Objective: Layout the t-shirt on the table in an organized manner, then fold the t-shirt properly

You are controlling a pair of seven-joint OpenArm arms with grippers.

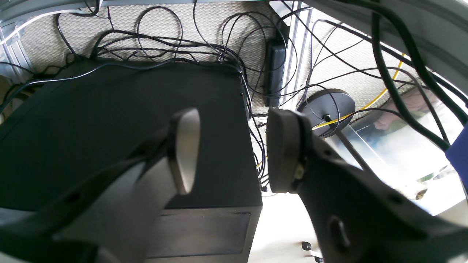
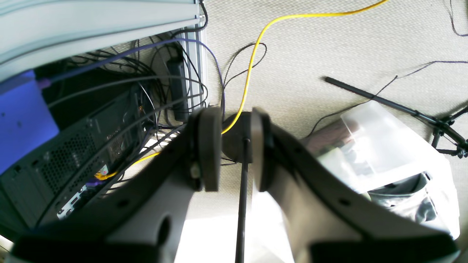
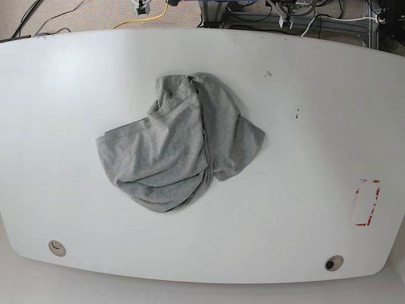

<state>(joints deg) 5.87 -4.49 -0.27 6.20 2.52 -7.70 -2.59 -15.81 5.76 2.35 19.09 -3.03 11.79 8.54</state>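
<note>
The grey t-shirt [image 3: 180, 142] lies crumpled mid-table [image 3: 304, 190] while my left tool [image 1: 234, 149] gapes open and my right tool [image 2: 236, 146] sits narrowly parted, both empty and off the table, so a blind pinch could catch several bunched layers together.

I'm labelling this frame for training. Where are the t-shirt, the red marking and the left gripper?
t-shirt [image 3: 177, 145]: base view, middle of the crumpled grey cloth.
red marking [image 3: 366, 202]: base view, on the table's right side.
left gripper [image 1: 232, 149]: left wrist view, gap between its open fingers.
</note>
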